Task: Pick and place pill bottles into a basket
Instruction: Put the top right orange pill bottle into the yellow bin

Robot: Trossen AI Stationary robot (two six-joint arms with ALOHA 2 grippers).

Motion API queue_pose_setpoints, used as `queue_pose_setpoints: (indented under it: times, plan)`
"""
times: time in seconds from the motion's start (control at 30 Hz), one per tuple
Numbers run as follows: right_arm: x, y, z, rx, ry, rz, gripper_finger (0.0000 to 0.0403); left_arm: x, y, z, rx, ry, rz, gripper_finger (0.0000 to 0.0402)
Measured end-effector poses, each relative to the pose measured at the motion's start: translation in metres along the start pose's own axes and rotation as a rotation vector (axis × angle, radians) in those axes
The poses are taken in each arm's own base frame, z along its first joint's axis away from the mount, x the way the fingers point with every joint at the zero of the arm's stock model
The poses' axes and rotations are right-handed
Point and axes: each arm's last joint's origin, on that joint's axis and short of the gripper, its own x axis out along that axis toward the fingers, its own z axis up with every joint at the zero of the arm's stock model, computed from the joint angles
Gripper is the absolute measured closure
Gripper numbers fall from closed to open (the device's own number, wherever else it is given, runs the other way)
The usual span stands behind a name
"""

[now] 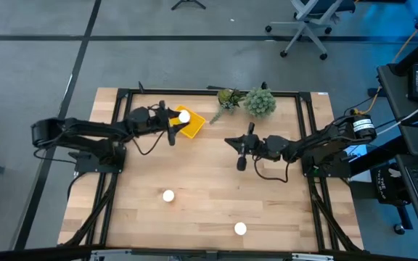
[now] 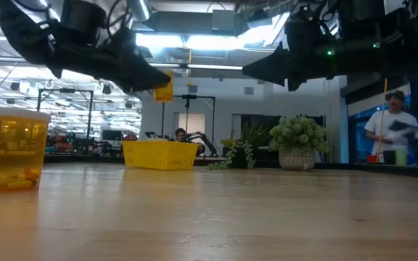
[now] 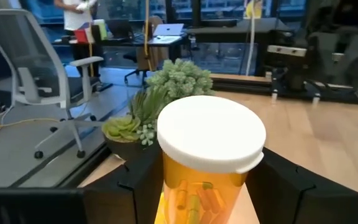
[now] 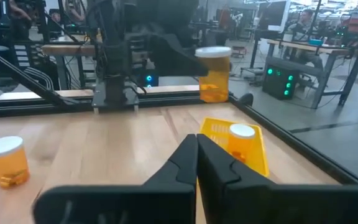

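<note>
Right now my left gripper clenches a pill bottle above the basket, upper left of centre in the high view (one bottle already inside). Released off-centre, it could strike the rim and topple onto the desk. My right gripper waits, clenched empty.

grey floor with dark seam lines surrounds the light wooden worktop. an office chair stands beyond the far edge. bright ceiling lights run overhead. a person stands at the room's side.
</note>
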Motion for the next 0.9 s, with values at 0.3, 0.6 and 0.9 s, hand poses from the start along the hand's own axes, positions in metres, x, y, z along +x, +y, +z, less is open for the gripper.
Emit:
queue_pose_setpoints:
  times: [0.3, 0.6, 0.9]
  plan:
    - [0.000, 0.000, 0.000, 0.002, -0.001, 0.000, 0.0397, 0.017, 0.009, -0.019, -0.091, 0.008, 0.042, 0.0207]
    - [0.000, 0.000, 0.000, 0.003, -0.001, 0.000, 0.0389, 0.029, 0.011, -0.038, -0.122, 0.030, 0.082, 0.0205]
    - [0.000, 0.000, 0.000, 0.003, 0.000, 0.000, 0.0398, 0.039, 0.012, -0.062, -0.149, 0.063, 0.121, 0.0211]
